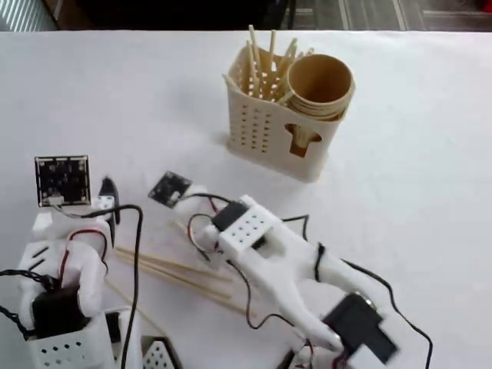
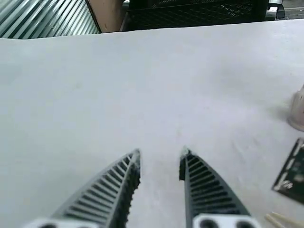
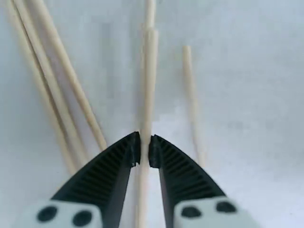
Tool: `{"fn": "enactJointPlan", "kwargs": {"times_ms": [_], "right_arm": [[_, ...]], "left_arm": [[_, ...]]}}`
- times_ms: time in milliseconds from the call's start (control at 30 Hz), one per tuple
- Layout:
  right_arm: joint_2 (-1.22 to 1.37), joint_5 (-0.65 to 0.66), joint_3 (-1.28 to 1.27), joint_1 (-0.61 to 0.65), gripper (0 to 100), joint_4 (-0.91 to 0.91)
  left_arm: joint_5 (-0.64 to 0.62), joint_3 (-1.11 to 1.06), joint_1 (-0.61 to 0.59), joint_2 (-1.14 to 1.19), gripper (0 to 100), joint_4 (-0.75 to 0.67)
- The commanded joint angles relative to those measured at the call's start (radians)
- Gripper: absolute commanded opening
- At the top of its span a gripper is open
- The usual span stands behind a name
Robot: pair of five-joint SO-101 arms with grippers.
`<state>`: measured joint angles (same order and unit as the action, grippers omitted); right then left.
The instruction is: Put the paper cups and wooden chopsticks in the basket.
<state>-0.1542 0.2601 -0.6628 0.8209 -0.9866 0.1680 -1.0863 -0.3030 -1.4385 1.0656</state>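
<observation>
Right claw (image 3: 145,143): black ribbed jaws almost together, pinching 1 pale wooden chopstick (image 3: 149,85) that lies on the white table (image 1: 400,177).
Left claw (image 2: 160,154): jaws a narrow gap apart, nothing between them, over bare table.
Loose chopsticks (image 1: 177,269): several lie by the arms, well apart from the basket. In the right wrist view, 3 run close beside the pinched stick on one side and 1 on the other.
Risk 1: the thin round stick may pivot or slip in so small a pinch and drop on the way.
Risk 2: a neighbouring stick may be dragged along, since they lie so close.
Risk 3: the stick's end may catch the rim or the upright bundle, and a light basket could tip.
Container: white perforated plastic basket (image 1: 257,131), upright.
Contents: a stack of tan paper cups (image 1: 319,81) on one side and a bundle of upright chopsticks (image 1: 265,61) beside it. Little free room is judged to remain.
</observation>
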Motion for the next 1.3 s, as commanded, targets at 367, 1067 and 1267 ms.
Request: {"fn": "enactJointPlan", "kwargs": {"times_ms": [367,1067,1267], "right_arm": [[-0.185,-0.035,-0.068,-0.01,1.7,0.041],[0.219,-0.035,0.025,0.062,4.5,0.154],[0.237,-0.032,0.06,0.056,1.7,0.116]], "left_arm": [[-0.005,0.005,-0.005,-0.01,15,-0.015],[-0.005,0.005,-0.005,-0.01,15,-0.015],[-0.005,0.005,-0.005,-0.01,15,-0.015]]}}
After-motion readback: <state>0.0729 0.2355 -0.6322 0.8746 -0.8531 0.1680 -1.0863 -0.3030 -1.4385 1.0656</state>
